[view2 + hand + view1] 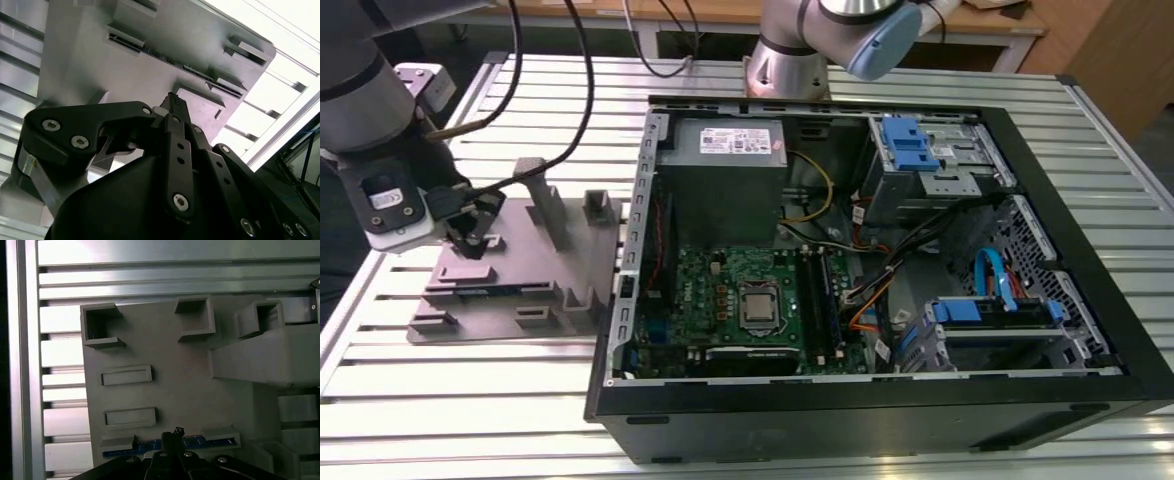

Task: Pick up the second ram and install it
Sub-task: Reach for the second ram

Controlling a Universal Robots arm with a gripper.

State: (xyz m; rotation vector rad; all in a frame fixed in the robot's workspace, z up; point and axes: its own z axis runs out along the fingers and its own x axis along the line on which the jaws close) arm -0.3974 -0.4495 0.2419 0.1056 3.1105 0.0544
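**Closed fingertips above the ram in its grey fixture**

The gripper (470,240) hangs over the matte grey fixture plate (507,285), which lies on a table (480,400) of ribbed aluminium slats at the exterior view's left. Its black, bolted linkages taper to a narrow point in both wrist views, and the fingertips (173,435) look drawn together with nothing clamped between them.

The second ram (145,445) is a long, thin board with a blue-green edge. It stands on edge in a slot of the plate, seated between two low rectangular end blocks. In the first wrist view the gripper's (173,436) tips overlap its middle. In the second wrist view the gripper (173,100) stops short of the dark strip of the ram (197,71) — whether the tips touch it cannot be told.

The plate carries other moulded shapes: shallow rectangular frames, open square pockets and taller upright blocks (540,195). Beside it — toward the exterior view's right — lies an open black computer case (854,420), its green motherboard (720,290) exposed.
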